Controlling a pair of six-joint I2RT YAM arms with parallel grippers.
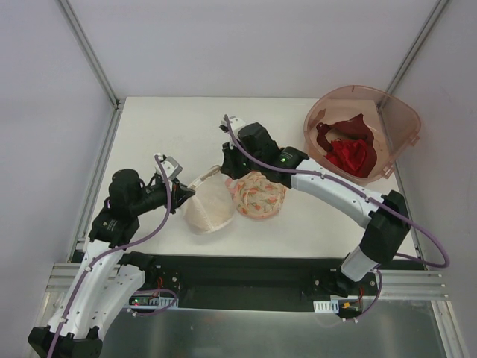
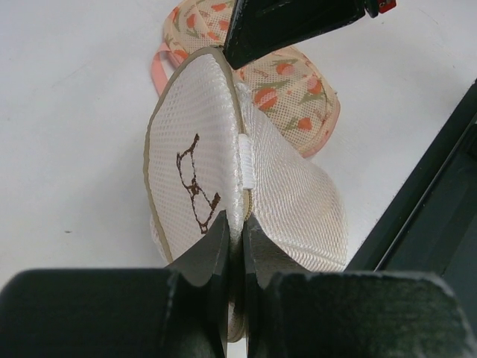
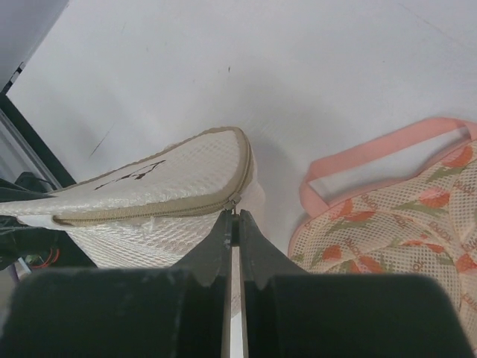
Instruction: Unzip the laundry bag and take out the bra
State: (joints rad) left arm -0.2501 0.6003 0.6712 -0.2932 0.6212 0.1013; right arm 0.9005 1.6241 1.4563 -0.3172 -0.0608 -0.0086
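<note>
The laundry bag (image 1: 209, 205), a cream-white mesh pouch with a brown mark, stands on edge near the table's middle. It also shows in the left wrist view (image 2: 216, 160) and the right wrist view (image 3: 149, 186). Its tan zip (image 3: 160, 209) runs closed along the rim. My left gripper (image 2: 235, 224) is shut on the bag's rim at its near end. My right gripper (image 3: 234, 218) is shut on the zip pull (image 3: 235, 209) at the bag's far end. The peach bra is hidden.
A floral orange-patterned mesh pouch with a pink strap loop lies against the bag's right side, also in the right wrist view (image 3: 387, 216). A pink plastic basin (image 1: 361, 134) at the back right holds a dark red bra (image 1: 350, 153).
</note>
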